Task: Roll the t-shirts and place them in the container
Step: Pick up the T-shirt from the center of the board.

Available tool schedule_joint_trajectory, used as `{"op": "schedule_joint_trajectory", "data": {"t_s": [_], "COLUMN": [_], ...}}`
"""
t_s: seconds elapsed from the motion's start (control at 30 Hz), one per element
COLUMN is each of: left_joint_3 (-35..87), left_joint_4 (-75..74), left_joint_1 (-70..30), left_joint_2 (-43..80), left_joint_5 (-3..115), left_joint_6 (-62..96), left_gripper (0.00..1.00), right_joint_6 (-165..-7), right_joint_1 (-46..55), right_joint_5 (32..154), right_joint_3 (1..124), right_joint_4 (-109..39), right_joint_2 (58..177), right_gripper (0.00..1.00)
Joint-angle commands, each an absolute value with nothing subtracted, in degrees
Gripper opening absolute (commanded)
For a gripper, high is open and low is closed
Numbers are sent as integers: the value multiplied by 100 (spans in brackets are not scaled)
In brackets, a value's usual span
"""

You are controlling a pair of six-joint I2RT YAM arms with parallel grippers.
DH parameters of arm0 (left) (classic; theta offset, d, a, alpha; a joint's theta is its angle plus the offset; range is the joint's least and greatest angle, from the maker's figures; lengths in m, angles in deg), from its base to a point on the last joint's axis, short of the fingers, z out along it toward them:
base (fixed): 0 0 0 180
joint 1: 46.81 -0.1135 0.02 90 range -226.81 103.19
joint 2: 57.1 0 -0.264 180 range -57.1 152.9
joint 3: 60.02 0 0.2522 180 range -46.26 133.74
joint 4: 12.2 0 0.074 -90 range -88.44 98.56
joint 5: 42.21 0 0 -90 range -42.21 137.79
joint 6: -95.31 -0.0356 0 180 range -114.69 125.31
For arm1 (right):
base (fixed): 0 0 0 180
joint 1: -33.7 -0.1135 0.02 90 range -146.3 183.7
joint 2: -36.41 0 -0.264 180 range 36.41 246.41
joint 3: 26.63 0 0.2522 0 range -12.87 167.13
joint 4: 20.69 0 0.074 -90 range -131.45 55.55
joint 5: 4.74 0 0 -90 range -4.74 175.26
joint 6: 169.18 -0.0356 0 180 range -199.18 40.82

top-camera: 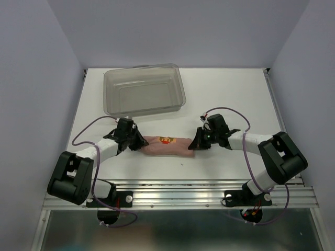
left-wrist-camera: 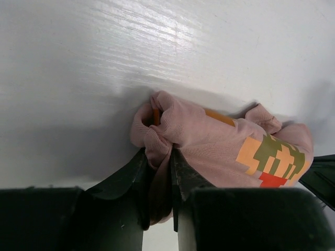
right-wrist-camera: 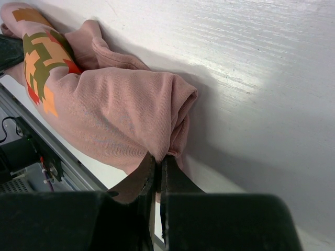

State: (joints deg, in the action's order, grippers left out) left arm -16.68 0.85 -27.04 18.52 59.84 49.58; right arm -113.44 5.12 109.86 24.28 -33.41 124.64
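Left claw (left-wrist-camera: pixel 158 163) and right claw (right-wrist-camera: pixel 158 166) are pinching opposite ends of the shirt (top-camera: pixel 166 146), jaws almost shut, probably to stop the roll from opening.

Dusty-pink t-shirt (top-camera: pixel 175 147) lies bunched in a long roll, orange print up.

White tabletop (top-camera: pixel 235 94) between plain pale lilac walls (top-camera: pixel 31 78), a silver metal rail (top-camera: pixel 183 196) along its near edge.

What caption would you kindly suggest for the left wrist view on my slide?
Left gripper pinching one end of the bundled dusty-pink t-shirt on the white table.
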Motion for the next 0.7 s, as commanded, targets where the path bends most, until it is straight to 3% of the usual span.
{"op": "schedule_joint_trajectory", "data": {"t_s": [0.0,0.67], "left_joint_3": [-1577,-329], "left_joint_4": [436,1474], "left_joint_1": [-2651,-2677], "left_joint_2": [1674,496], "left_joint_5": [6045,6194], "left_joint_6": [4785,4425], "left_gripper": [0,0], "right_joint_6": [-11109,-10968], "right_joint_1": [514,514], "right_joint_5": [10609,10662], "right_joint_3": [2440,3301], "right_joint_4": [-3700,-4491], "right_joint_2": [12571,11595], "right_gripper": [1,1]}}
